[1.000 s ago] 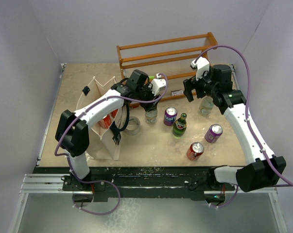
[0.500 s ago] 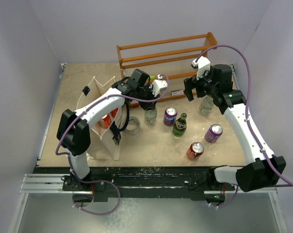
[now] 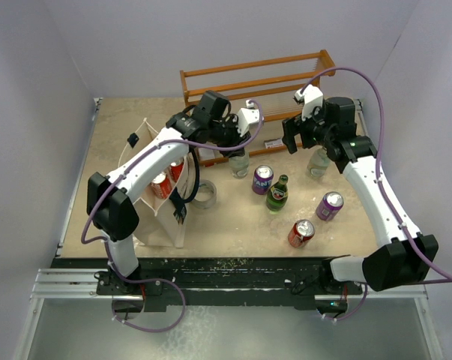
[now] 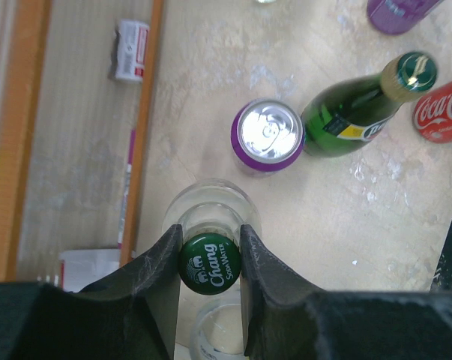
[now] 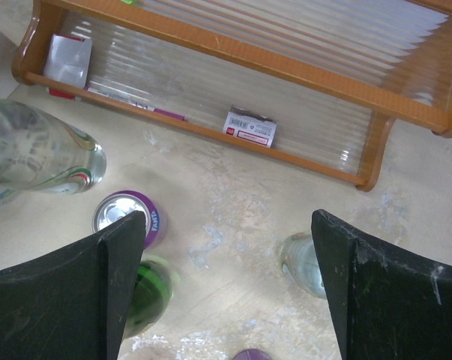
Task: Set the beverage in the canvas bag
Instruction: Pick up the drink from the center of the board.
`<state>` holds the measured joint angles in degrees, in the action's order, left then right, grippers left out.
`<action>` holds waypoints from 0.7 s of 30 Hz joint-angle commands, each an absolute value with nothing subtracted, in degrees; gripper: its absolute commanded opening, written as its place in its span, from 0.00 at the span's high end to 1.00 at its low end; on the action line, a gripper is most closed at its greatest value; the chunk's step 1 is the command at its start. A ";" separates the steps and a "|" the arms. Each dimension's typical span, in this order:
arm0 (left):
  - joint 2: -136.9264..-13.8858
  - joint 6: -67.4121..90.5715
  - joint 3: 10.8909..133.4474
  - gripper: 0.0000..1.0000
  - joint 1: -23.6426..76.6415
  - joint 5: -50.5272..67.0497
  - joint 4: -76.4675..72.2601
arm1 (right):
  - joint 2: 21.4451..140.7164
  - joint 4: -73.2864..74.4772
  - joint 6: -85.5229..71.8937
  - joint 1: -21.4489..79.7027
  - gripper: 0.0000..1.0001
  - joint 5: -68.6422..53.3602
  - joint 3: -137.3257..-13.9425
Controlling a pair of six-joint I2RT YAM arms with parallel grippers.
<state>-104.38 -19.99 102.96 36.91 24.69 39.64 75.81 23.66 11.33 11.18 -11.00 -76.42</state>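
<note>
My left gripper (image 4: 211, 234) is clamped on the neck of the clear bottle (image 4: 211, 264), green cap between the fingers. It's just in front of the rack (image 3: 255, 82), beside the purple can (image 4: 268, 135). Bag (image 3: 162, 223) stands to the left, red cans (image 3: 162, 184) inside. Right gripper (image 5: 227, 225) is spread wide, holding nothing.

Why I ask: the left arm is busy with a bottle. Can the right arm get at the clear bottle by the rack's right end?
Probably yes: the right gripper hangs open over the clear bottle, which stands apart from the wooden rack and the purple can, so nothing seems in the way.
</note>
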 commanded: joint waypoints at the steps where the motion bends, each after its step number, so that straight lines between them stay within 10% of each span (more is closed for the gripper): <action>1: -94.09 -22.67 110.53 1.00 37.15 28.55 35.53 | 76.20 21.71 11.03 10.99 0.08 -10.49 -79.99; 21: -71.45 -24.01 111.58 1.00 31.20 17.85 35.83 | 91.83 20.78 5.14 11.24 0.10 -15.53 -93.43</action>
<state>-76.97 -22.87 107.72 34.79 21.19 43.70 90.02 22.48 7.86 11.20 -13.34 -89.08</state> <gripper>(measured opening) 0.342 0.908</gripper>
